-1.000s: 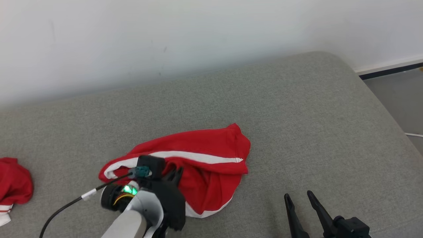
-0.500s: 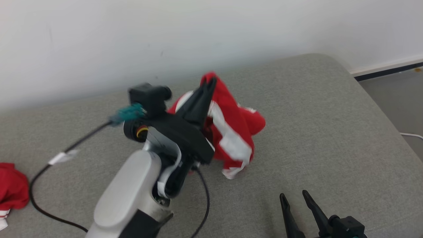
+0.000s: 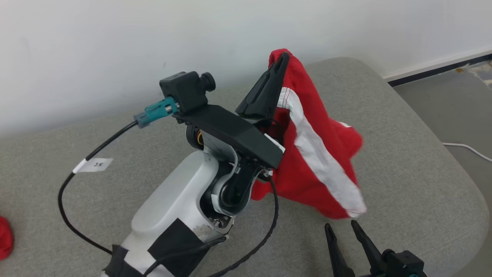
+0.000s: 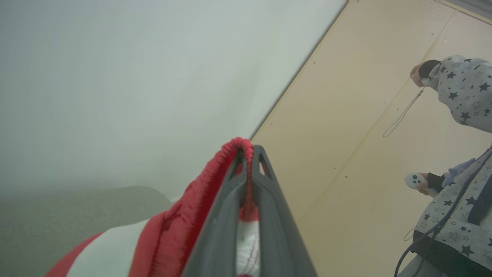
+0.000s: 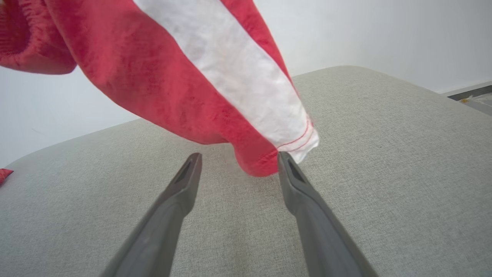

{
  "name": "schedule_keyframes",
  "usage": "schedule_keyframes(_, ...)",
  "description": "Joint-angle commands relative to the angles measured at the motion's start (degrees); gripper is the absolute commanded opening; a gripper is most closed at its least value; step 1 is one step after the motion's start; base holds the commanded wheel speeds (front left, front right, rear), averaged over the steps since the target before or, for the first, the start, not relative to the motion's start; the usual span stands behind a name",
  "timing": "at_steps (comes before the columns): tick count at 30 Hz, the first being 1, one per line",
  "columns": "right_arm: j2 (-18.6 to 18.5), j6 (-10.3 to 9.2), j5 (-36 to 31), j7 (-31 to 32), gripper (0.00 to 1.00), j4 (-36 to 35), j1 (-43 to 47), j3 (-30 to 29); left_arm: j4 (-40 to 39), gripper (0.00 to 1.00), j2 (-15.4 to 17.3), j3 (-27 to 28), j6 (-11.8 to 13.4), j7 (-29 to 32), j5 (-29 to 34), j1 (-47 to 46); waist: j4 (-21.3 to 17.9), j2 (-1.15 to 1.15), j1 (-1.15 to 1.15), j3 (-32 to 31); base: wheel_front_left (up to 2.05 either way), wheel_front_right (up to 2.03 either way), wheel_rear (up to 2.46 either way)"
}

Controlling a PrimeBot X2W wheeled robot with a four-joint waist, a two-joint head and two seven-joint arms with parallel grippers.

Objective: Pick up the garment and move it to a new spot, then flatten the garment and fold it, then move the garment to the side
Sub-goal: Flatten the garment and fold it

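Observation:
The garment (image 3: 319,161) is red with a white stripe and hangs in the air above the grey cushion (image 3: 415,161). My left gripper (image 3: 283,57) is raised high and shut on the garment's ribbed edge (image 4: 230,154), fingers pointing up toward the wall. The cloth drapes down to the right of the left wrist. Its lower hem (image 5: 269,150) dangles just above and between the fingertips of my right gripper (image 5: 236,156), which stands open and low over the cushion. In the head view my right gripper (image 3: 340,226) sits at the bottom right, under the hanging cloth.
Another red cloth (image 3: 4,242) lies at the cushion's far left edge. A black cable (image 3: 77,173) with a white tag trails from the left wrist. A white wall stands behind; floor (image 3: 453,100) lies off the right edge. A person (image 4: 461,115) holding controllers stands nearby.
My left arm has lifted the garment off the cushion, up and to the right. The cloth now hangs free. The head camera has shifted. The right gripper stays open and low.

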Motion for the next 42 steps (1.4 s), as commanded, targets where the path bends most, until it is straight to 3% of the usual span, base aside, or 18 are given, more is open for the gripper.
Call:
schedule_keyframes(1,0.07,-0.13,0.54,-0.28,1.0,-0.26,-0.21,-0.2,0.8,0.0,0.06,-0.55,0.58,-0.55,0.19,-0.58,0.32,-0.01,0.0,0.31,0.0,0.0,0.0)
schedule_keyframes(5,0.12,-0.13,0.57,-0.28,1.0,-0.76,-0.09,-0.95,4.18,0.0,0.37,-0.56,3.93,-2.4,-0.94,2.01,2.14,-0.01,0.0,1.35,0.0,0.0,0.0)
schedule_keyframes(11,0.15,-0.14,-0.15,-0.28,1.0,-1.02,0.21,-1.28,8.79,0.0,4.34,3.93,6.51,-5.52,-3.38,10.74,6.54,-0.01,0.0,1.77,0.0,0.0,0.0)
schedule_keyframes(21,-0.46,-0.13,-0.6,-0.28,1.0,-0.78,-0.43,-0.6,8.91,0.0,8.2,7.87,5.53,-7.61,-5.91,24.21,12.4,-0.01,0.0,0.96,0.0,0.0,0.0)
schedule_keyframes(31,-1.24,-0.13,-0.19,-0.28,1.0,-0.53,0.13,0.16,9.34,0.0,11.21,9.09,6.59,-8.49,-2.8,32.1,12.91,-0.01,0.0,0.28,0.0,0.0,0.0)
schedule_keyframes(42,-1.19,-0.13,-0.28,-0.28,1.0,-1.41,0.77,-1.15,-3.27,0.0,15.27,10.63,12.76,-8.57,2.63,40.66,12.11,-0.01,0.0,0.67,0.0,0.0,0.0)
